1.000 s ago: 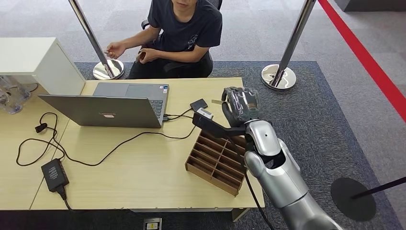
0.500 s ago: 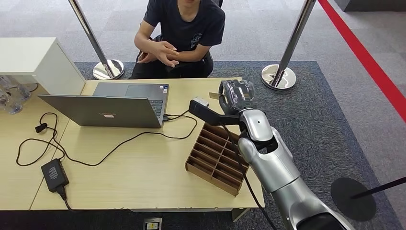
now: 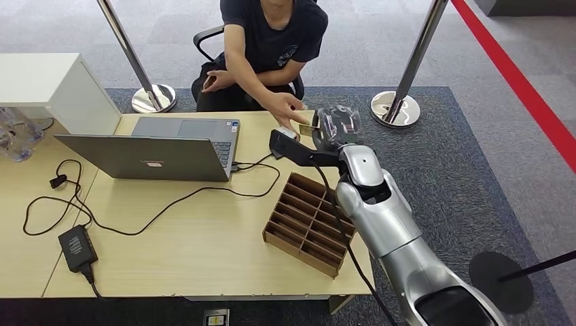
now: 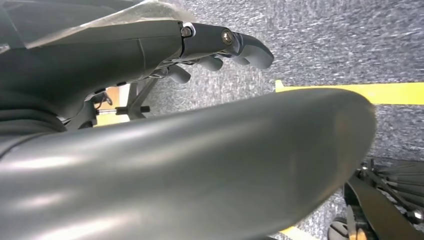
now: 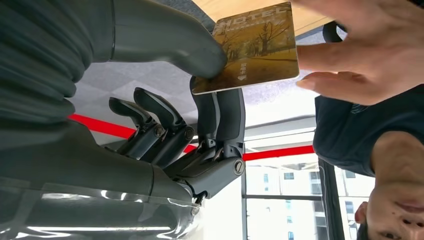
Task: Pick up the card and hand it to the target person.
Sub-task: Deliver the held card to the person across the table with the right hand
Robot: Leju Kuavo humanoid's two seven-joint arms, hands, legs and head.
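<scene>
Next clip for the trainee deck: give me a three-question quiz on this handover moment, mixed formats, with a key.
1. True or false: the right hand pinches the card.
2. Multiple choice: the person's hand is
A) on the laptop
B) at the card's edge
C) in the wooden organizer
3. Fill in: the word printed on the card is ____.

Key:
1. true
2. B
3. HOTEL

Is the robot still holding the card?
Yes. The right hand pinches the golden hotel card between thumb and fingers; the person's hand touches its far edge.
</scene>
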